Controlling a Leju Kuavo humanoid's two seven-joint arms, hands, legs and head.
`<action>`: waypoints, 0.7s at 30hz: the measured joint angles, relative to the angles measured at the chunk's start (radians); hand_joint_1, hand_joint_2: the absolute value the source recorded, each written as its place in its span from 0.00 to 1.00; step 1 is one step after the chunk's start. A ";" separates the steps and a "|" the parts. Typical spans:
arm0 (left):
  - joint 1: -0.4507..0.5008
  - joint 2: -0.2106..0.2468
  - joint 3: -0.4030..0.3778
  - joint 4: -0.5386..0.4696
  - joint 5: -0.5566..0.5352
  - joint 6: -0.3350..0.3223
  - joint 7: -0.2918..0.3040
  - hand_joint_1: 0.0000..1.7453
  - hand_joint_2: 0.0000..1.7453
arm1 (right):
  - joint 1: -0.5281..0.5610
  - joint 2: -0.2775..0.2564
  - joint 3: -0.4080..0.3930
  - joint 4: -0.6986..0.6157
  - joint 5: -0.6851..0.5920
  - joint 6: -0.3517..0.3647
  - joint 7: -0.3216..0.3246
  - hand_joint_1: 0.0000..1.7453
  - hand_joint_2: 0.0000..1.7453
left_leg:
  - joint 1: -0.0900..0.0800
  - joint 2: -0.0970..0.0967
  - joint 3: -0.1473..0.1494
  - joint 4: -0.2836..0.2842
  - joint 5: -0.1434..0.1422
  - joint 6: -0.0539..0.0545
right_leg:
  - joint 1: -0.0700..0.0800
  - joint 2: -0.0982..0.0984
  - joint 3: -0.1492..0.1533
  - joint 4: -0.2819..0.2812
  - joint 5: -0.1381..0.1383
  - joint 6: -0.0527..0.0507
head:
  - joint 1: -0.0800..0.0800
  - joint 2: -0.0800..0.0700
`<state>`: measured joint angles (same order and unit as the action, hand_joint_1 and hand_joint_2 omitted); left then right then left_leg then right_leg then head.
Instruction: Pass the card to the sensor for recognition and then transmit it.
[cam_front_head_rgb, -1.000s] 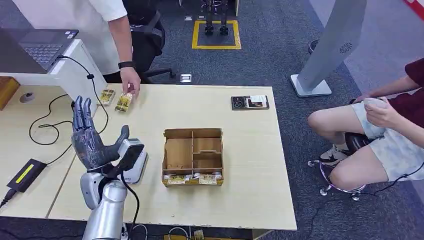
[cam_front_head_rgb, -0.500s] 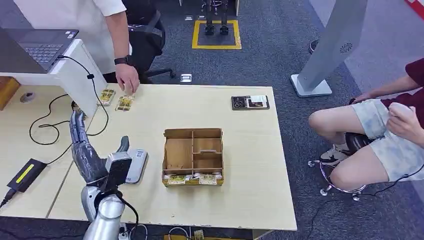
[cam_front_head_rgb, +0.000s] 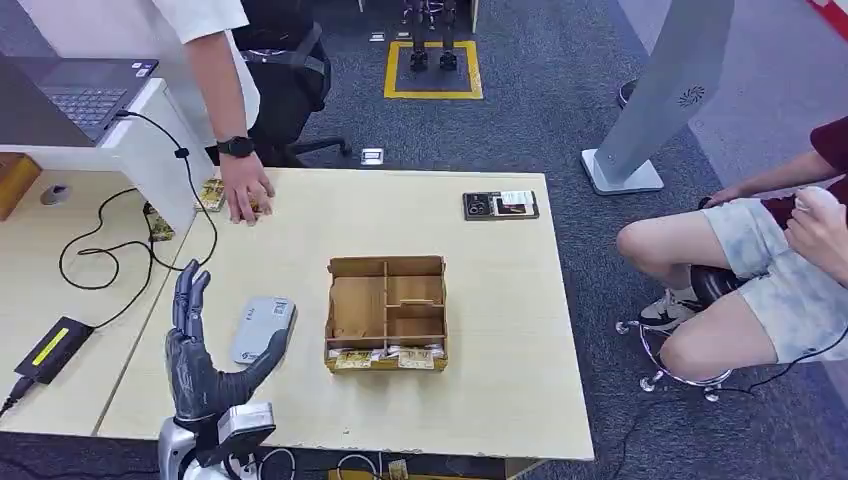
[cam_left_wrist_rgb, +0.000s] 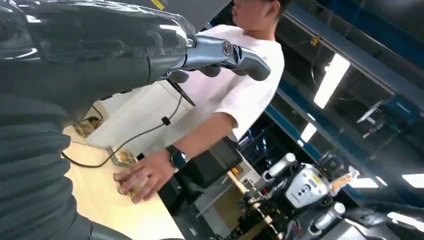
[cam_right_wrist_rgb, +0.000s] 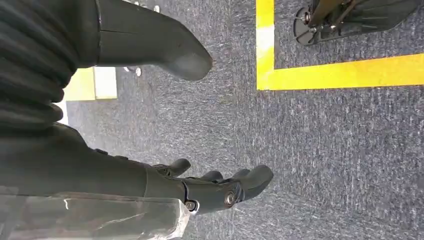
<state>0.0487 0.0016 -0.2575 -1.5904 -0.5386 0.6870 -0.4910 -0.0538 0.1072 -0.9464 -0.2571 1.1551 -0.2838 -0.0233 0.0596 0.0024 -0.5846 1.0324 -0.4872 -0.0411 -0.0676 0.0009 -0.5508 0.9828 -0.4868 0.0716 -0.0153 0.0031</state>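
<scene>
Yellow cards (cam_front_head_rgb: 212, 193) under person's hand (cam_front_head_rgb: 243, 197), well beyond empty, spread left hand (cam_front_head_rgb: 205, 372), right hand (cam_right_wrist_rgb: 200, 187) empty

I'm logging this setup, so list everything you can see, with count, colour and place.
table: one, light wood, centre.
box: one, brown, divided, mid-table, cards along its front.
sensor: one, grey, left of the box.
cards: yellowish, far left table edge, one under a person's hand.
dark phone: one, far right corner.
laptop: one, grey, raised stand.
power adapter: one, black, left.
seated person: one, right.
left hand: dark, open, above the table's near edge.
right hand: dark, open, above carpet.
</scene>
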 joint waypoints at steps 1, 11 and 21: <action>0.003 0.008 -0.009 -0.004 -0.002 -0.002 -0.002 0.00 1.00 | 0.001 -0.001 0.000 0.000 0.000 0.000 0.000 0.00 1.00 | 0.000 0.000 0.000 0.000 0.000 0.000 | 0.000 0.000 0.000 0.000 0.000 0.000 | 0.000 0.000; 0.009 0.078 -0.142 -0.022 -0.079 -0.029 -0.038 0.00 1.00 | 0.001 -0.010 0.000 0.000 0.007 0.014 -0.001 0.00 1.00 | 0.000 0.000 0.000 0.000 0.000 0.000 | 0.000 0.000 0.000 0.000 0.000 0.000 | 0.000 0.000; -0.018 0.111 -0.247 -0.011 -0.117 -0.064 -0.053 0.00 1.00 | -0.005 -0.013 0.000 -0.001 0.008 0.018 -0.001 0.00 1.00 | 0.000 0.000 0.000 0.000 0.000 0.000 | 0.000 0.000 0.000 0.000 0.000 0.000 | 0.000 0.000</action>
<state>0.0306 0.1122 -0.5044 -1.6014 -0.6558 0.6229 -0.5436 -0.0584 0.0938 -0.9461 -0.2579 1.1627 -0.2659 -0.0240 0.0596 0.0023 -0.5845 1.0324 -0.4872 -0.0410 -0.0676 0.0008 -0.5508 0.9828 -0.4867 0.0716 -0.0149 0.0031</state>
